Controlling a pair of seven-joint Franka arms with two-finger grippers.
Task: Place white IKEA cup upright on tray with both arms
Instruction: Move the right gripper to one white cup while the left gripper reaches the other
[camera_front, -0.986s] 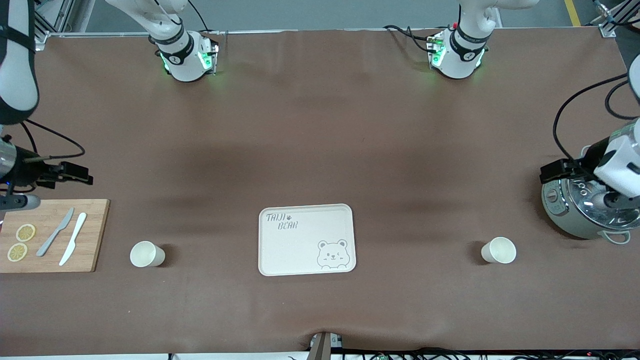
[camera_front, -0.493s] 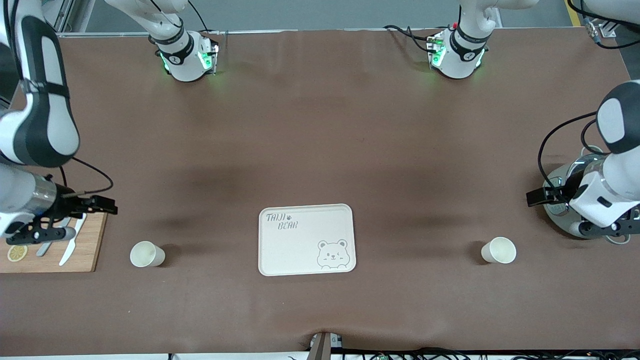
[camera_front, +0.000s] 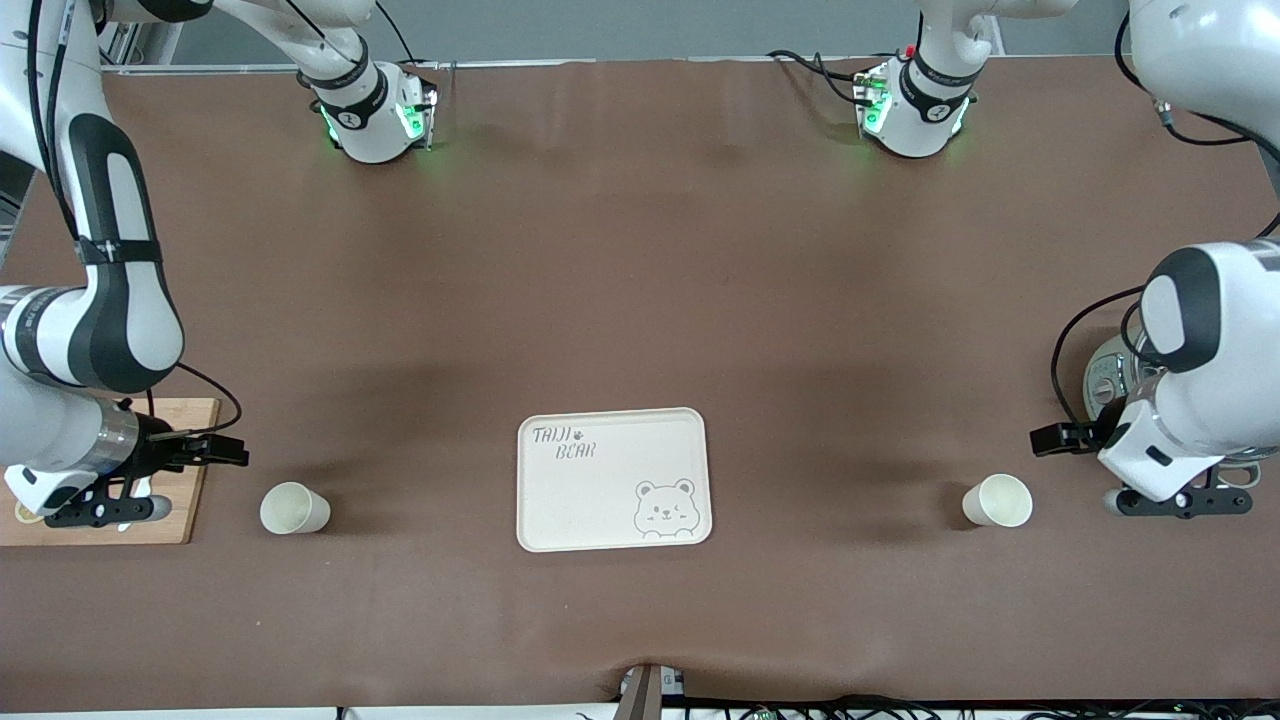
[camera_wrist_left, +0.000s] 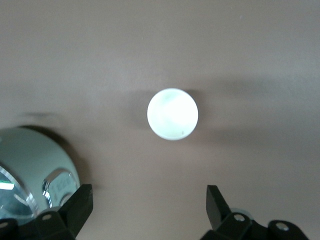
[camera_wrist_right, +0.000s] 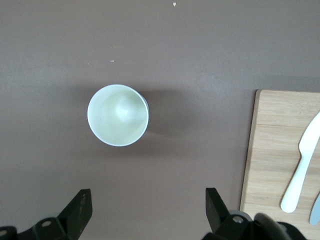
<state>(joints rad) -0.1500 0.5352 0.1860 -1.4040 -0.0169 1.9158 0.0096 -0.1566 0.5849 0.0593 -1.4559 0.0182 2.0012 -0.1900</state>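
- Front view: the tray (camera_front: 612, 479) lay flat on the brown tabletop (camera_front: 640, 300), and nothing was on it.
- One white cup (camera_front: 294, 508) stood upright beside the tray, toward the right arm's end of the tabletop. It was well apart from the tray.
- The other white cup (camera_front: 998, 500) stood upright beside the tray too, toward the left arm's end, also well apart from it.
- A second before, both arms were high and far out at the ends of the tabletop. Since then each had swung in and come down toward its own cup.
- The right claw (camera_front: 215, 452) now hung over the tabletop between the wooden board (camera_front: 170, 500) and its cup. In the right wrist view its fingers (camera_wrist_right: 80, 210) were spread wide, and the cup (camera_wrist_right: 118, 115) showed between them, not touched.
- The left claw (camera_front: 1060, 438) now hung near its cup, beside the silver pot (camera_front: 1110, 368). In the left wrist view its fingers (camera_wrist_left: 80, 205) were spread wide as well, with the cup (camera_wrist_left: 172, 113) lined up between them.
- I think this meant both arms were getting ready to grab. No cup was held yet, so the job had only just started.
- Next, each claw would likely need to go lower and close on a cup's side.
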